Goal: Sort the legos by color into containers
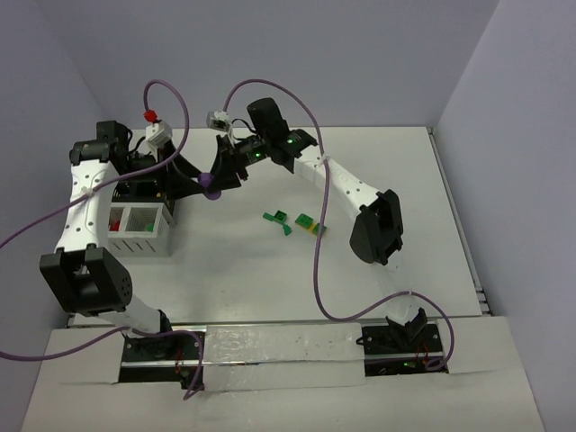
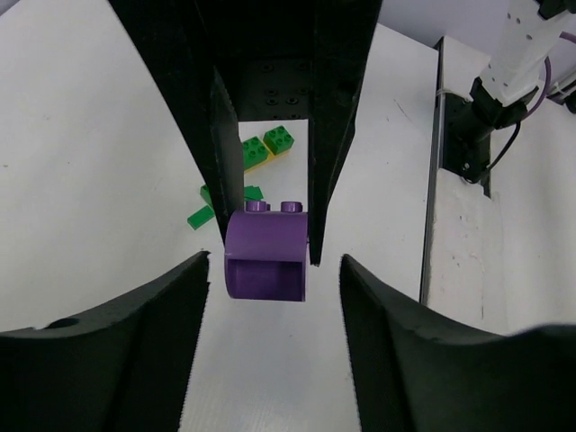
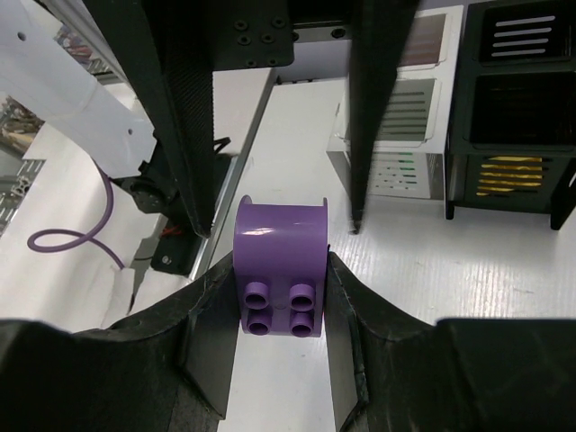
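A purple half-round lego (image 3: 279, 261) hangs above the table, pinched at its sides by my right gripper (image 3: 280, 270), which is shut on it. In the top view this lego (image 1: 211, 185) is between the two wrists, right of the white slatted container (image 1: 142, 236). My left gripper (image 2: 274, 270) faces it from the other side, jaws open, its fingertips (image 2: 200, 263) level with the purple lego (image 2: 266, 256) but not touching it. Green legos (image 1: 281, 220) and a green-on-yellow one (image 1: 309, 225) lie mid-table.
A black slatted container (image 3: 513, 108) showing something yellow stands beside the white one (image 3: 396, 153). A red piece (image 1: 116, 219) lies in a white compartment. Purple cables loop over the table's left and middle. The green legos (image 2: 202, 211) lie right of the purple one.
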Available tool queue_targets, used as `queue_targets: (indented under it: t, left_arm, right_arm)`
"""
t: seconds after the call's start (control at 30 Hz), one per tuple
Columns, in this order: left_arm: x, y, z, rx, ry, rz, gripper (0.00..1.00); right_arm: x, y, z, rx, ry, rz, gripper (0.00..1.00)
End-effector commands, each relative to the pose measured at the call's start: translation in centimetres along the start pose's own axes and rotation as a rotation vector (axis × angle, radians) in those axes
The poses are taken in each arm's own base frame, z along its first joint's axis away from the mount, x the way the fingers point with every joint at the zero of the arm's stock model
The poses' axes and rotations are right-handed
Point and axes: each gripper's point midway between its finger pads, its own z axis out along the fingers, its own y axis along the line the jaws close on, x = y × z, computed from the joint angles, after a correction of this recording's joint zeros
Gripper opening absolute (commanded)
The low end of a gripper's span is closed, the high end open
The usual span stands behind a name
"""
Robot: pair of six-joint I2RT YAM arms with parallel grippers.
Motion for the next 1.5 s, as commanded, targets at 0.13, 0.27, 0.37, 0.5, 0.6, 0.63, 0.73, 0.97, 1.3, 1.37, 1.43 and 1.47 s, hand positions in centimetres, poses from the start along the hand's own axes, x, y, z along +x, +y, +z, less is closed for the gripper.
queue_targets:
  t: [0.13, 0.27, 0.37, 0.5, 0.6, 0.63, 0.73, 0.97, 1.3, 1.37, 1.43, 1.47]
  left_arm:
    - [-0.6, -1.2, 0.3, 0.041, 0.002, 0.058, 0.36]
    - [-0.4, -1.2, 0.3, 0.039, 0.012, 0.054, 0.10]
    - [-0.4, -1.0, 0.3, 0.033, 0.020, 0.035, 0.00]
    - [-0.7, 0.5, -0.2, -0.051, 0.043, 0.004, 0.00]
    - [-1.4, 3.0, -1.4, -0.189, 0.026, -0.012, 0.00]
    - [-1.8, 4.0, -2.1, -0.251, 0.019, -0.011, 0.00]
    - [-2.4, 6.2, -4.7, -0.431, 0.014, -0.026, 0.00]
    - [-1.9, 11.6, -13.9, -0.954, 0.021, -0.125, 0.00]
    - [3.0, 16.0, -24.6, -1.427, 0.129, -0.318, 0.00]
    - [3.6, 16.3, -24.7, -1.427, 0.149, -0.322, 0.00]
    - [4.8, 16.8, -24.8, -1.437, 0.179, -0.342, 0.00]
    - [5.2, 17.0, -24.9, -1.444, 0.188, -0.348, 0.00]
  right_arm:
    - [-2.5, 1.1, -0.3, -0.011, -0.051, -0.029, 0.00]
    - [-3.0, 0.9, -0.5, -0.001, -0.064, -0.017, 0.03]
    - [-3.0, 0.5, -0.7, 0.021, -0.066, -0.011, 0.14]
    - [-2.8, -0.4, -1.7, 0.077, -0.065, 0.010, 0.67]
    - [-1.9, -1.3, -3.1, 0.133, -0.047, 0.028, 0.81]
    - [-1.6, -1.5, -3.6, 0.152, -0.037, 0.030, 0.82]
    - [-0.2, -2.4, -6.2, 0.229, -0.010, 0.052, 0.85]
    - [3.7, -4.3, -11.8, 0.428, 0.070, 0.090, 0.87]
    - [6.9, -4.5, -15.2, 0.563, 0.139, 0.118, 0.87]
    - [7.0, -4.7, -15.3, 0.576, 0.143, 0.120, 0.87]
    - [7.1, -5.2, -15.6, 0.602, 0.148, 0.127, 0.87]
    - [7.1, -5.4, -15.7, 0.612, 0.148, 0.131, 0.87]
